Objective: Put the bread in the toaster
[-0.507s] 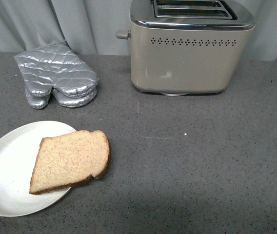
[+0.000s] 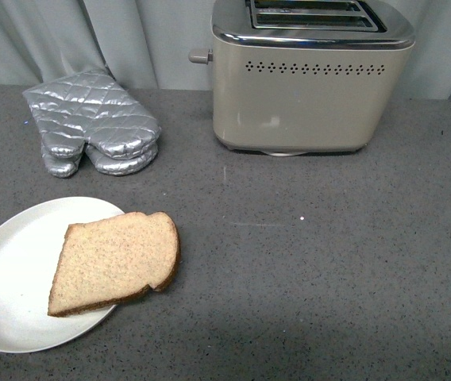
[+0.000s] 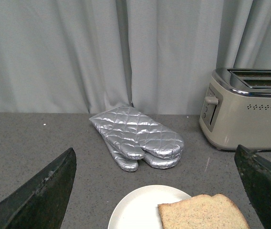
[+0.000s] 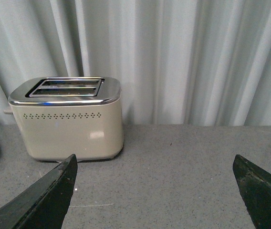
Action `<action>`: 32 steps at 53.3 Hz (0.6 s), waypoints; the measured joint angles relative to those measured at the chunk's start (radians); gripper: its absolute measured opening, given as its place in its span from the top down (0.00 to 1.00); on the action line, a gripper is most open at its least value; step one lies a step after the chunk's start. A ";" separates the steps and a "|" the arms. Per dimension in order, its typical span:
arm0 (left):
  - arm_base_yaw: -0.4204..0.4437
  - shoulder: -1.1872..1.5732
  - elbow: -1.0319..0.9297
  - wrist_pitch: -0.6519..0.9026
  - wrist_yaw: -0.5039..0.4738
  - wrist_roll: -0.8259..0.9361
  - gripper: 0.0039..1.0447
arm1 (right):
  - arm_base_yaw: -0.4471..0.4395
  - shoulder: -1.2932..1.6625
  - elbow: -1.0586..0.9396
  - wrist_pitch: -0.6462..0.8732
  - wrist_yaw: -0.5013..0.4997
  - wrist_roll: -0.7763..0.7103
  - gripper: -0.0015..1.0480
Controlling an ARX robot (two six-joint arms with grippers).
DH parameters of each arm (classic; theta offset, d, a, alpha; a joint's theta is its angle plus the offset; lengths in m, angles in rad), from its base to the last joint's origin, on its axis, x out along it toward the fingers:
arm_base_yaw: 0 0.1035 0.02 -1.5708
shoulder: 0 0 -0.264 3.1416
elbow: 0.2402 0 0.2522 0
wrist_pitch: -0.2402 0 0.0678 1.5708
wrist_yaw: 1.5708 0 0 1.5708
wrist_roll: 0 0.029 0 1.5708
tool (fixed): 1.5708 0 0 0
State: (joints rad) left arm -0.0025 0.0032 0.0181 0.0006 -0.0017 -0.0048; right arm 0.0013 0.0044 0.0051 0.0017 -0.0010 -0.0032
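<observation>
The bread lies flat on a white plate at the front left, its rounded top hanging over the plate's right rim. It also shows in the left wrist view. The beige toaster stands at the back centre, both slots empty, lever knob on its left side. It also shows in the left wrist view and the right wrist view. My left gripper is open, above and short of the plate. My right gripper is open over bare counter, right of the toaster. Neither arm shows in the front view.
Silver quilted oven mitts lie stacked at the back left, between plate and curtain; they also show in the left wrist view. A grey curtain hangs close behind the counter. The counter is grey and speckled.
</observation>
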 joint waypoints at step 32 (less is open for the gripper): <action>-0.094 0.150 0.072 -0.196 -0.313 -0.140 0.06 | 0.000 0.000 0.000 0.000 0.000 0.000 0.09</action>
State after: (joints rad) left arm -0.0967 0.1532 0.0898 -0.1951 -0.3145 -0.1452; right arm 0.0017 0.0040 0.0051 0.0017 -0.0006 -0.0032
